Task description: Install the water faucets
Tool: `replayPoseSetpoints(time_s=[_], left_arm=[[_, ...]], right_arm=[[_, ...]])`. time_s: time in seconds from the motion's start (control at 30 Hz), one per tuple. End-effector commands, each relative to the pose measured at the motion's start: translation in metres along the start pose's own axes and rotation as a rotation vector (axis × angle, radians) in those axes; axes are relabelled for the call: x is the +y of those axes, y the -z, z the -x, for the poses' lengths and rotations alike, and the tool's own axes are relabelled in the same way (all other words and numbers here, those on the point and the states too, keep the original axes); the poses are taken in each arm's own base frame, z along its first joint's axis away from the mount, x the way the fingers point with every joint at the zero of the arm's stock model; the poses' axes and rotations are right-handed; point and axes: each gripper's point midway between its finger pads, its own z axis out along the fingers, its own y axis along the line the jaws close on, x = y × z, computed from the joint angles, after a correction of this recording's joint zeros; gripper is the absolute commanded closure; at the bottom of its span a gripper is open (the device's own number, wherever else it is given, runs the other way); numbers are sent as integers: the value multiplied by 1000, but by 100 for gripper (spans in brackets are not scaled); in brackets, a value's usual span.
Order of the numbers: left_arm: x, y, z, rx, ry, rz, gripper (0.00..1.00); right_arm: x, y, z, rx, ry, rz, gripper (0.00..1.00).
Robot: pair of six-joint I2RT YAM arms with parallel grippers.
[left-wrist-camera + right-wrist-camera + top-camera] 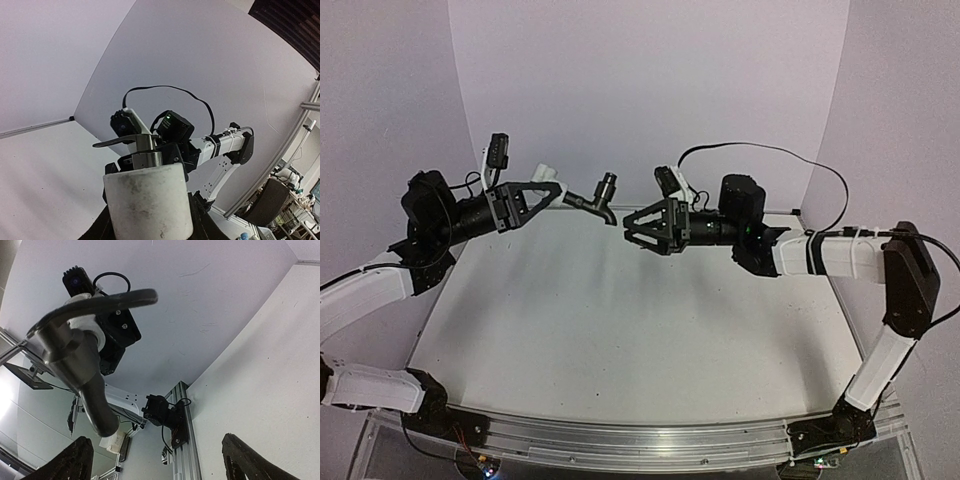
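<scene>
Dark grey metal, the tap (596, 197) hangs in the air above the table (620, 330), between the two arms. Its short tube joins the white fitting (148, 201), and its bent lever (100, 304) sticks out to one side. The left gripper (558, 192) is clamped narrowly around that white fitting and so carries the whole assembly. It has no hold on the metal itself. The right gripper (632, 226) stands wide, with nothing between its fingers (75, 460), just beside the tap's spout and not touching it.

Several things could go wrong from here.

- **Loose joint:** I cannot tell how firmly the tap is seated in the fitting. If the joint is loose, the metal part has only that joint to hold it and could drop onto the table.
- **Slip in the grip:** The fitting is round and smooth-looking. It might turn or slip in the left jaws, especially if it is pushed from the end.
- **A knock from the right arm:** The open right fingers sit close to the spout, so a sideways or forward move could knock the tap or catch on the lever. That would twist the assembly out of line.
- **A bad re-grip:** If the right jaws close off-centre on the curved tube, they could squeeze it out rather than hold it.
</scene>
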Motion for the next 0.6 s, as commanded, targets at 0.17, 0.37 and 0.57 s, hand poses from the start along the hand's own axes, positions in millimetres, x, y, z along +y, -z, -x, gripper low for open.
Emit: replayPoseSetpoints(time_s=[0.17, 0.37, 0.57], left_arm=[[-2, -10, 17, -10, 97, 3, 100], [-1, -17, 1, 62, 146, -44, 100], [-3, -18, -13, 101, 142, -71, 100]], right_arm=[[32, -1, 17, -70, 159, -87, 10], [41, -19, 29, -103, 133, -27, 25], [36, -23, 36, -134, 99, -13, 38]])
